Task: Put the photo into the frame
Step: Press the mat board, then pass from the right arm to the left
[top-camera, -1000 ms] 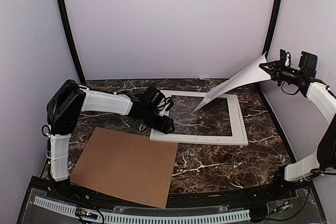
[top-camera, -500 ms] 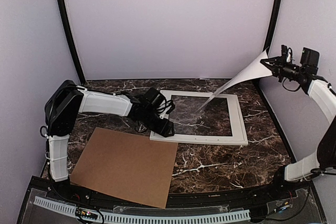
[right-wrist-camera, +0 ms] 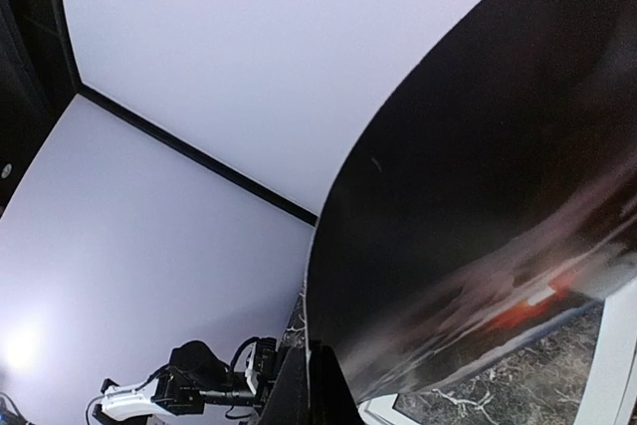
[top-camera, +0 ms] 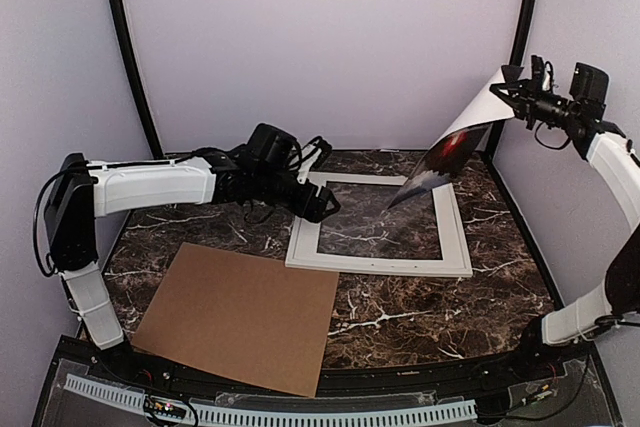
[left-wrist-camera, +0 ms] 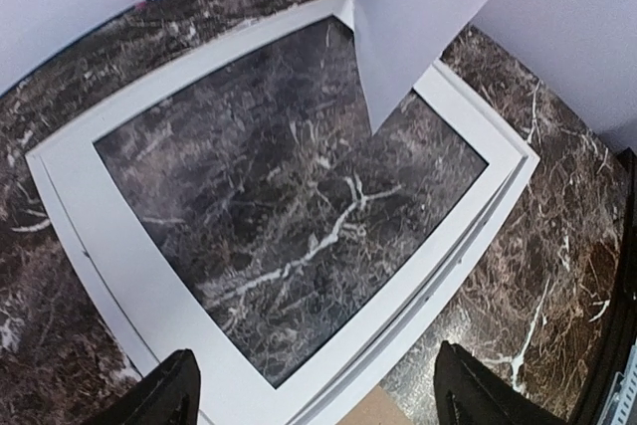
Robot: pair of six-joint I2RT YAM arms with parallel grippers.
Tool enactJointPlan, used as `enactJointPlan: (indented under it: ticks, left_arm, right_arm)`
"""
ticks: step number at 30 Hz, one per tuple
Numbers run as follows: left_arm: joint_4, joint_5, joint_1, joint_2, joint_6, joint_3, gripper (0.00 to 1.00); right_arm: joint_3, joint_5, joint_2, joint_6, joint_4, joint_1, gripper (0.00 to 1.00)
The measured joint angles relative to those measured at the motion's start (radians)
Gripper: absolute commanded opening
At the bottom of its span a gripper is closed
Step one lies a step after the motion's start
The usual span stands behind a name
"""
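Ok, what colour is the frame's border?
White; the frame shows clearest in the left wrist view.

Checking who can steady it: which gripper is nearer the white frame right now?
Left. The left gripper hovers open over the frame's left rail; the right gripper is raised high beyond its far right corner, pinching the photo.

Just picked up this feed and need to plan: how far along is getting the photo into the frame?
Done: the photo is off the table, pinched at its upper end by the shut right jaws. In hand: it hangs curled, lower corner over the opening of the frame, while the open left jaws hover above the left rail. Left: lay the photo flat inside the frame and release.
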Motion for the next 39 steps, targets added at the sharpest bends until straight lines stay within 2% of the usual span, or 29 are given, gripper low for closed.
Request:
enactJointPlan:
  ticks: [7, 14, 18, 21, 24, 29, 33, 39]
  left_arm:
    - [0.018, -0.069, 0.029, -0.06, -0.033, 0.002, 0.84]
    - [-0.023, -0.168, 0.144, -0.115, -0.156, -0.011, 0.84]
    - [-0.034, -0.227, 0.222, -0.199, -0.227, -0.079, 0.85]
    - [-0.043, -0.285, 0.265, -0.269, -0.267, -0.146, 0.86]
    - [-0.049, -0.341, 0.281, -0.328, -0.288, -0.2, 0.88]
    - [-0.046, -0.391, 0.282, -0.357, -0.288, -0.216, 0.9]
    - [-0.044, -0.39, 0.282, -0.351, -0.285, -0.216, 0.9]
    - [-0.016, -0.333, 0.281, -0.319, -0.284, -0.225, 0.91]
  right_arm:
    - [0.201, 0.079, 0.135, -0.025, -0.047, 0.242, 0.0]
    - [0.431, 0.143, 0.349, -0.041, -0.114, 0.502, 0.0]
    - [0.554, 0.154, 0.441, -0.043, -0.14, 0.602, 0.0]
    - [0.569, 0.154, 0.449, -0.043, -0.14, 0.644, 0.0]
    - [0.511, 0.163, 0.416, -0.046, -0.12, 0.642, 0.0]
    - [0.245, 0.178, 0.299, -0.047, -0.071, 0.587, 0.0]
    - [0.021, 0.201, 0.239, -0.054, -0.05, 0.521, 0.0]
    - [-0.195, 0.281, 0.235, -0.097, -0.051, 0.485, 0.0]
